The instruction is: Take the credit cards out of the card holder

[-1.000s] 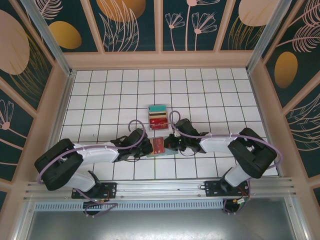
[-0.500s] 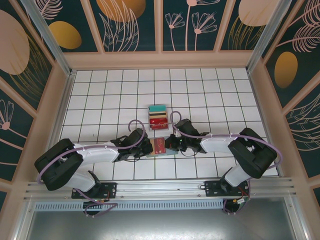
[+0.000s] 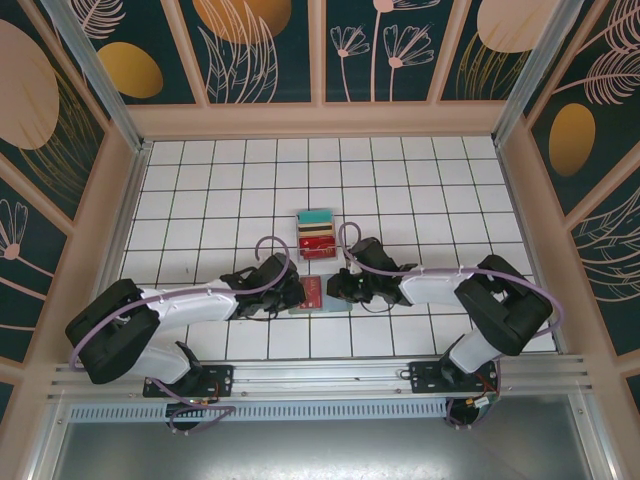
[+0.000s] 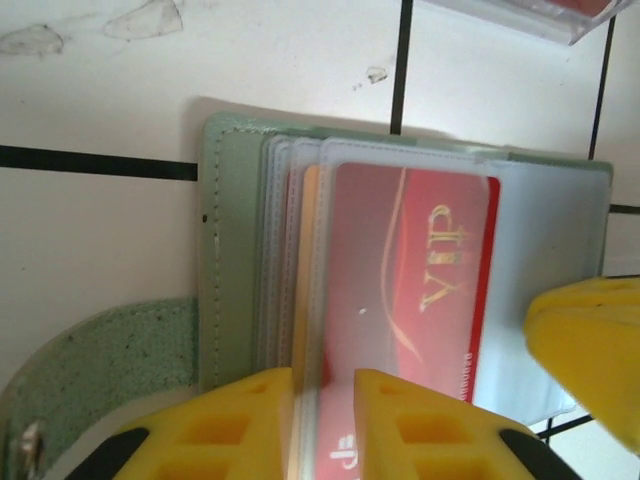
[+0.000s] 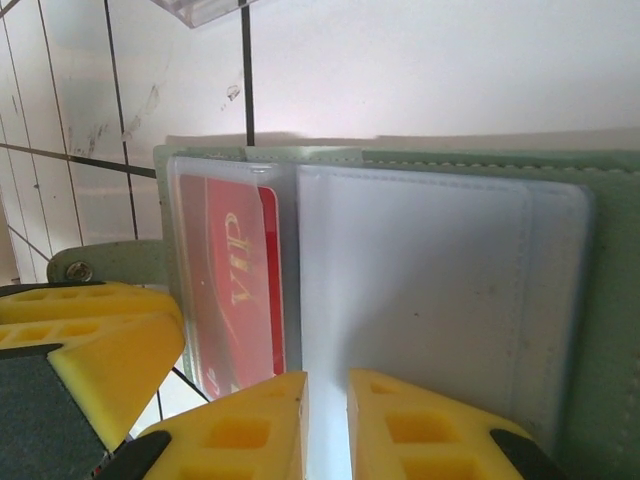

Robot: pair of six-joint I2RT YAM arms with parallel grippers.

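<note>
Both jaws barely parted astride wallet [image 4: 235,250] sleeves [image 5: 420,300]; red card [image 4: 420,270] may be left stuck, wallet dragged instead.

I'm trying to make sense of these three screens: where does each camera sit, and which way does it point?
Top external: high behind the arms, looking down at the tiled table; both arms, left tool and right tool show.
Left wrist: on the left arm, looking down at the card holder; its yellow fingers at the bottom.
Right wrist: on the right arm, facing the card holder from the opposite side; yellow fingers at the bottom.
Shared: both wrist views show the red VIP card.
</note>
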